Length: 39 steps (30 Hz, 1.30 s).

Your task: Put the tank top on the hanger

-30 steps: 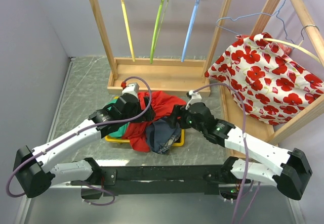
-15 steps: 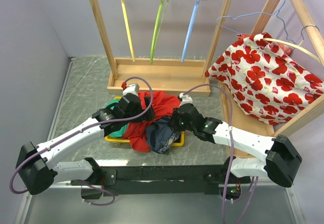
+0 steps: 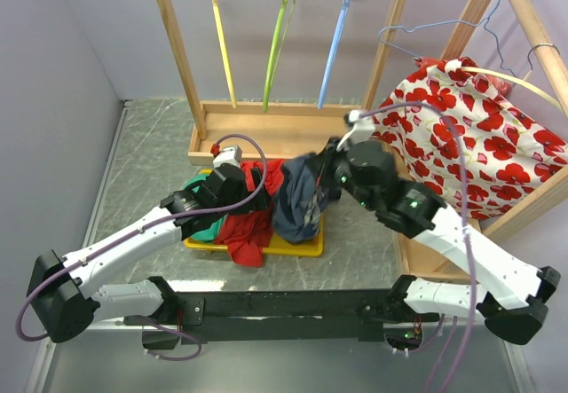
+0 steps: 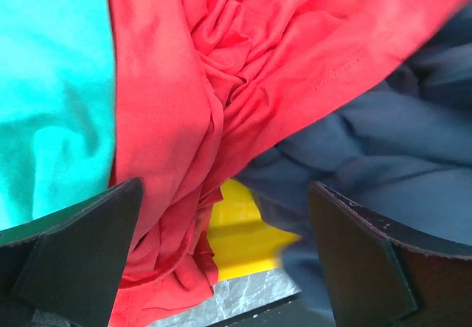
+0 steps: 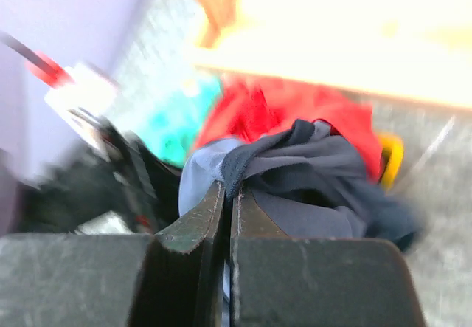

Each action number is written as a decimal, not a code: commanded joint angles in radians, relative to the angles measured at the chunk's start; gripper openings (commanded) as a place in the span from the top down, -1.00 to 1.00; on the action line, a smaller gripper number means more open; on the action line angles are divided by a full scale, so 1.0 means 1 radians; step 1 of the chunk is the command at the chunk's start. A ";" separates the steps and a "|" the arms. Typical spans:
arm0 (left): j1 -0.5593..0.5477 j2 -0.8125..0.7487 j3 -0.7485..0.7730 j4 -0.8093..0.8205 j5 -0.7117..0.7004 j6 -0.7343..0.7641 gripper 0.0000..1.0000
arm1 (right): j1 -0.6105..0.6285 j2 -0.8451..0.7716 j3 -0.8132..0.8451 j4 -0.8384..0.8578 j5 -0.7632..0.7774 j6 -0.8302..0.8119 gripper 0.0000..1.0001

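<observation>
Right fingers (image 5: 193, 227): pinched shut on a fold of the tank top (image 3: 300, 202), holding it above the yellow bin (image 3: 297, 249).
Left fingers (image 4: 81, 246): spread wide, gripping nothing, low over the red garment (image 4: 169, 120).
Hanger (image 3: 335, 49): on the far rack (image 3: 177, 47), beyond the top and slightly right, seen edge-on with its long side running up and down; right arm nearer.
Tank top: dark navy, bunched, drooping from the pinch.

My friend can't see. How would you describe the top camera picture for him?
The right tool, shut on the navy tank top, holds it above a yellow tray of clothes. The open left tool is over the red garment; the light blue hanger hangs on the rack behind.
</observation>
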 commanded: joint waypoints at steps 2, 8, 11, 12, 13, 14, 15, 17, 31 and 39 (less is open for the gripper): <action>0.012 -0.050 0.033 0.015 -0.028 -0.003 -0.99 | 0.002 -0.019 0.236 -0.046 0.105 -0.098 1.00; 0.019 -0.060 0.035 0.018 -0.018 0.010 -0.99 | 0.004 0.012 0.452 -0.100 0.226 -0.165 1.00; 0.024 -0.065 0.033 0.020 -0.010 0.015 -0.97 | 0.004 0.020 0.551 -0.117 0.290 -0.208 1.00; 0.025 -0.067 0.031 0.021 -0.006 0.017 -0.97 | 0.004 0.020 0.574 -0.114 0.300 -0.232 1.00; 0.028 -0.067 0.033 0.024 -0.002 0.018 -0.97 | 0.004 0.026 0.597 -0.112 0.310 -0.245 1.00; 0.029 -0.067 0.030 0.026 0.001 0.018 -0.96 | 0.004 0.032 0.655 -0.115 0.327 -0.256 1.00; 0.030 -0.065 0.031 0.035 0.010 0.020 -0.96 | 0.004 0.038 0.689 -0.126 0.335 -0.266 1.00; 0.030 -0.056 0.027 0.044 0.022 0.021 -0.96 | 0.004 0.053 0.772 -0.128 0.338 -0.276 1.00; -0.065 0.220 0.142 0.316 0.310 0.075 -0.88 | 0.004 0.018 0.883 -0.036 0.545 -0.415 1.00; -0.137 0.510 0.318 0.389 0.369 0.027 -0.89 | 0.004 -0.078 0.706 -0.098 0.600 -0.343 1.00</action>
